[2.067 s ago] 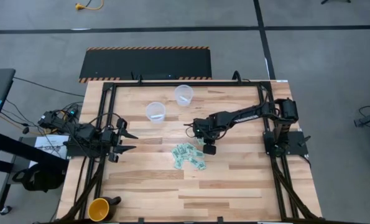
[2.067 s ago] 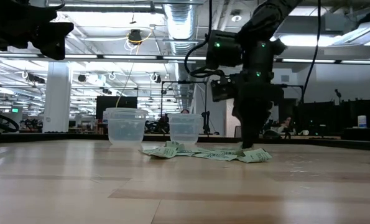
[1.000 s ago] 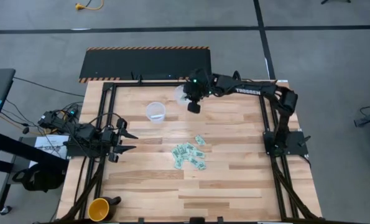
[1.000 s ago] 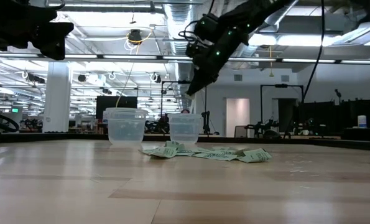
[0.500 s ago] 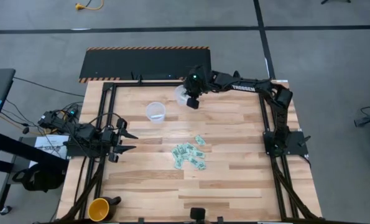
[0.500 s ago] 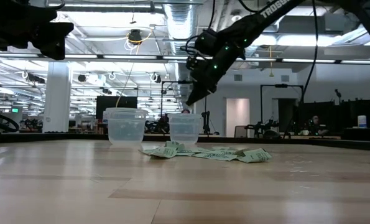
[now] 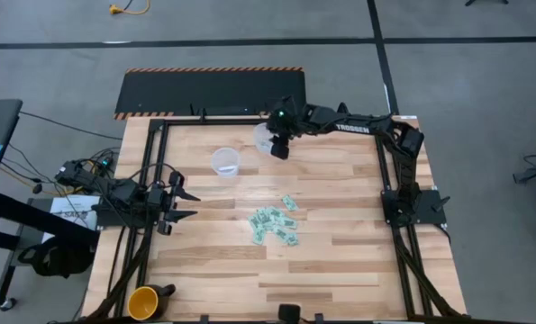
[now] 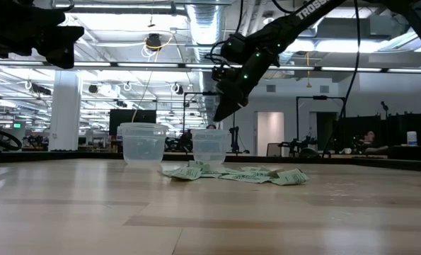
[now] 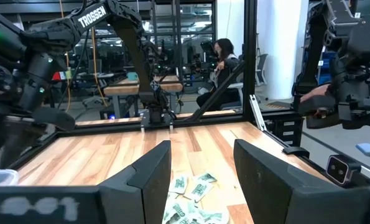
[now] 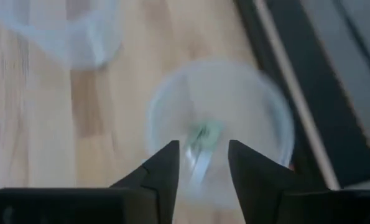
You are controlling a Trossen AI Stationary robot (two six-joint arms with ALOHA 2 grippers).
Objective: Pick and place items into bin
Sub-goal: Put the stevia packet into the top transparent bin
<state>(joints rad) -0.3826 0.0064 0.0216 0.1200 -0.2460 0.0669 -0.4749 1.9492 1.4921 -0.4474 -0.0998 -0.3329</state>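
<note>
Right gripper (image 10: 201,163) over the far bin (image 7: 264,137), jaws open, one packet (image 10: 201,135) dropping in; rest of the packets (image 7: 274,225) heaped nearer than the bin, light, crinkly, slippery-looking, best pinched by an edge; left gripper (image 9: 200,163) parked open well aside.

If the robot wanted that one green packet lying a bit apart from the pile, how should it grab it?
Probably from straight above. The stray packet lies flat on the table, just beyond the pile, with bare wood around it. An end effector could straddle its narrow width and pinch the crinkly edges. The right end effector is over the far cup now.
</note>
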